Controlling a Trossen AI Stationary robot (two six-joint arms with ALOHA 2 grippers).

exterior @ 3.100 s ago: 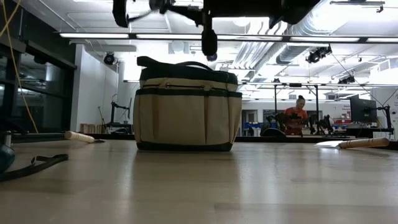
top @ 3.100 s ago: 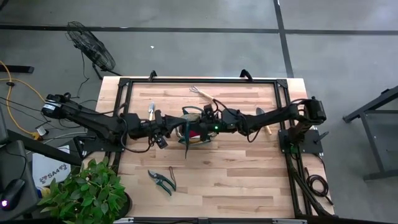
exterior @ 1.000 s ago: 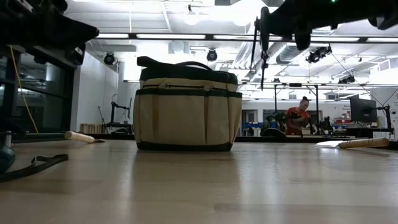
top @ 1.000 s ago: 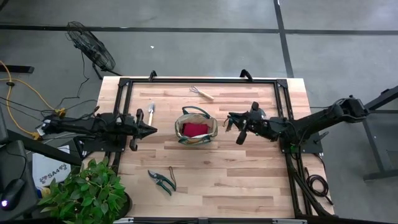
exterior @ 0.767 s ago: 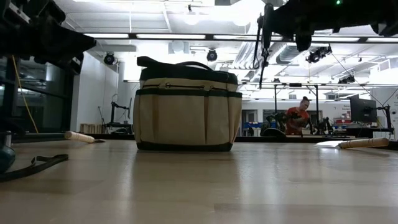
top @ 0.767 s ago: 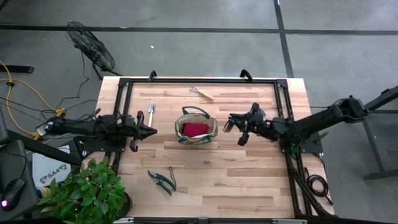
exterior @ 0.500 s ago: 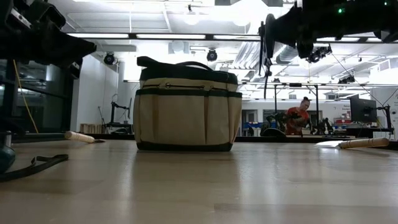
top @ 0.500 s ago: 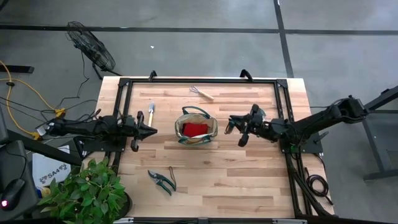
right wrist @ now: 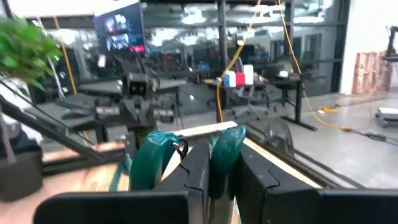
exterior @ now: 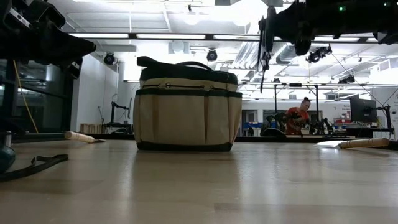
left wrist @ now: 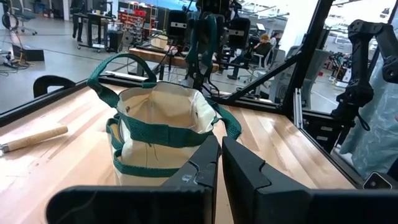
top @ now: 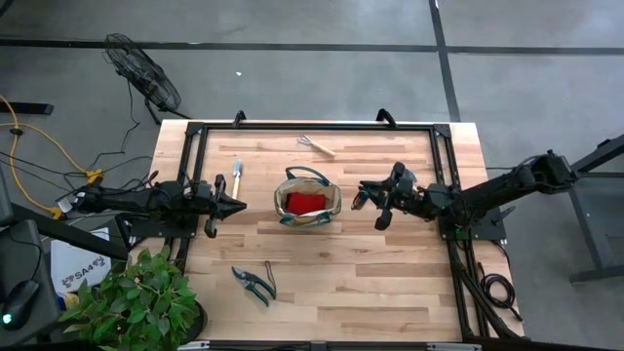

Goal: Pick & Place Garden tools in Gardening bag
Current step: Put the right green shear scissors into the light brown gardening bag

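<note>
Shears [right wrist: 152, 157] with green handles are pinched tight in the right gripper [top: 369, 198] beside the bag, blades hidden, while the left gripper [top: 239, 204], closed and empty, points at the bag [top: 332, 201] mid-bench.

Open lab hall: concrete floor [top: 322, 78], workbenches [exterior: 323, 132], ceiling light strips [exterior: 180, 35].

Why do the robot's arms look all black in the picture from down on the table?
Low view: bright ceiling strip lights shine from behind the left arm and right arm, so both show only as dark silhouettes, while the beige fabric bag with green trim is lit. High view: even light, soft shadows on the wooden table.
</note>
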